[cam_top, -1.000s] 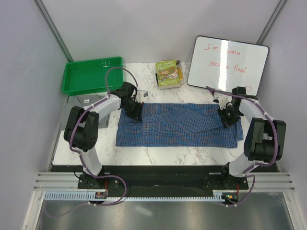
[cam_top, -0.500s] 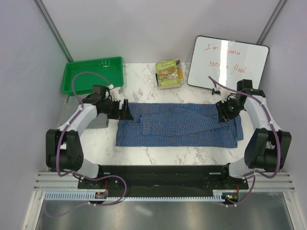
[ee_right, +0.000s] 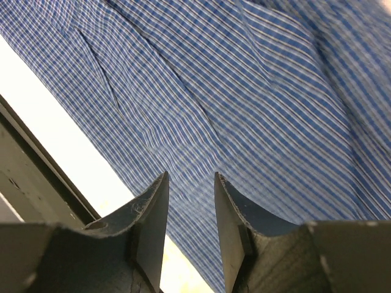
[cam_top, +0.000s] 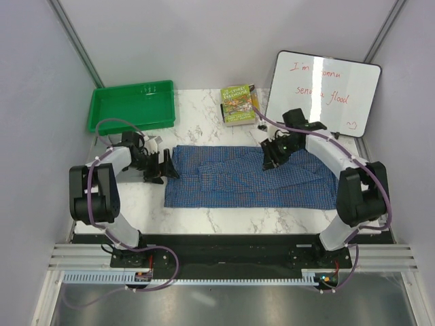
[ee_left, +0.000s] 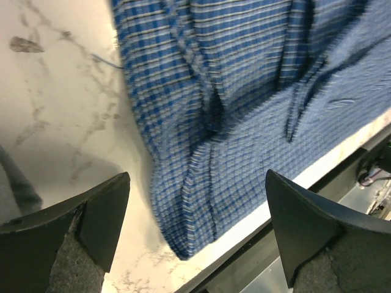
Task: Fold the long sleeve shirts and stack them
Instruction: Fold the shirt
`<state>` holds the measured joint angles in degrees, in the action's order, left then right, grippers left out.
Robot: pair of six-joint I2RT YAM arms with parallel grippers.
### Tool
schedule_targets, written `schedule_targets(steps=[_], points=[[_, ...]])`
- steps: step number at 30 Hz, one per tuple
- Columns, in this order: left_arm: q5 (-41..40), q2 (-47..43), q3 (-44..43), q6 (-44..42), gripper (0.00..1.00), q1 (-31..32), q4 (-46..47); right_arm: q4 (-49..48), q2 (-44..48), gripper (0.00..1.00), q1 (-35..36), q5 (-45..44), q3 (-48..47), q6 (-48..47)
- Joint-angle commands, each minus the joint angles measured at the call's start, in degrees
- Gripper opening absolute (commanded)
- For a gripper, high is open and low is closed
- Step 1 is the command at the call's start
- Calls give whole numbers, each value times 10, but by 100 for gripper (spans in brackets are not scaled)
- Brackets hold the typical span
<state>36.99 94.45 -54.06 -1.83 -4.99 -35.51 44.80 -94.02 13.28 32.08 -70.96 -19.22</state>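
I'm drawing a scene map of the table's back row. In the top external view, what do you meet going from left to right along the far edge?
From left to right: green tray → book → whiteboard.

I note the blue fine-checked woven cloth shirt (cam_top: 251, 180) looks soft, matt, creased. White veined marble-look tabletop (cam_top: 204, 112): smooth, slight sheen. Green plastic tray (cam_top: 129, 109): glossy. White rectangular whiteboard (cam_top: 323, 85): glossy.
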Motion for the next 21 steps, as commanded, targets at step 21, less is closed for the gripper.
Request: schedule_targets(steps=[21], points=[[115,138,-43,34,81,-26,72,-233,-208,39,155,63,-148,226]])
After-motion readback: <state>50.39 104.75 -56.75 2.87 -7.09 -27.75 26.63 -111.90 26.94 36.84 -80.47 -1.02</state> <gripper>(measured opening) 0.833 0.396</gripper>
